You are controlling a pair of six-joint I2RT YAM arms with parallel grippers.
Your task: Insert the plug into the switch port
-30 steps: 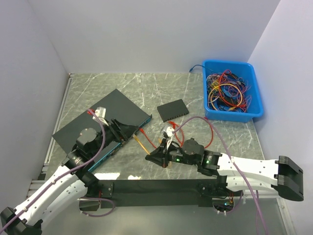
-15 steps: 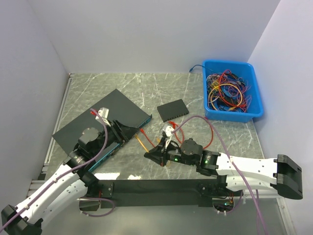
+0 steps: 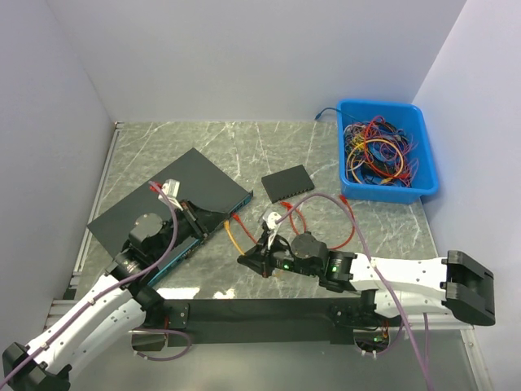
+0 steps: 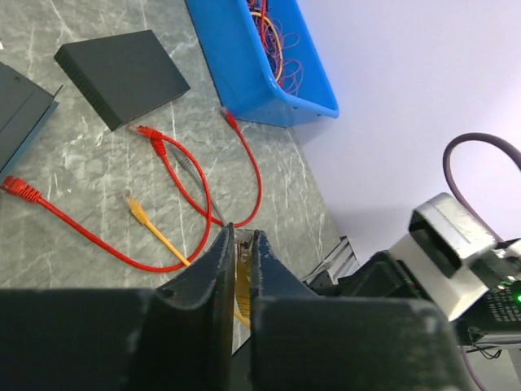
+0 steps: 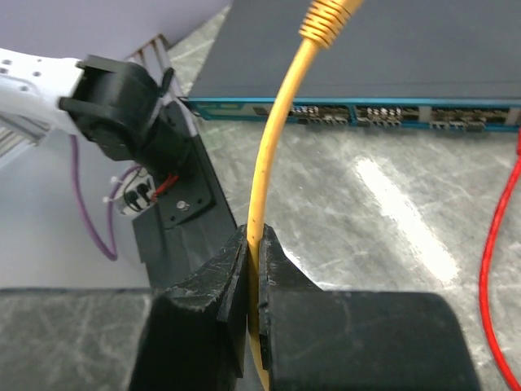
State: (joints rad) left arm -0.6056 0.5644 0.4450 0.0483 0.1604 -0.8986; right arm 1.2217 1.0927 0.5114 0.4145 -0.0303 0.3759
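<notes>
**Marble desk (image 3: 277,155): plug (image 4: 130,199) leads the right claw (image 5: 254,244), just short of the switch (image 3: 175,191)**

On the desk's left half the switch lies slantwise, its teal front face turned toward the arms. The right claw is pinched on the yellow cable (image 5: 273,138) some way behind the plug. The cable's long axis runs from the jaws forward and a little left to that front face, so the plug leads and the claw follows. From above, the plug is just beside the face but apart from it, not yet in a port. As I read it, the coming move is a handover of the plug end to the left claw. The free length between grip and plug may bend rather than drive straight.

The left claw (image 4: 242,236) lies at the switch's front edge, nearer the switch than the right one, with its jaws drawn to a thin slit. A sliver of yellow shows in the slit. Whether that is the cable pinched or only seen through the gap, I cannot tell.

The right wrist view shows the port row (image 5: 407,114) plainly, and the cable rising to its ribbed boot (image 5: 330,16), but the top edge cuts off the plug tip. The left wrist view shows the cable's other, loose end whole, low over the desk near the red cables (image 4: 175,175), yet only a corner of the switch and no ports. Only the top view holds plug and switch face together, and there they are too small to tell which port the plug faces.
</notes>
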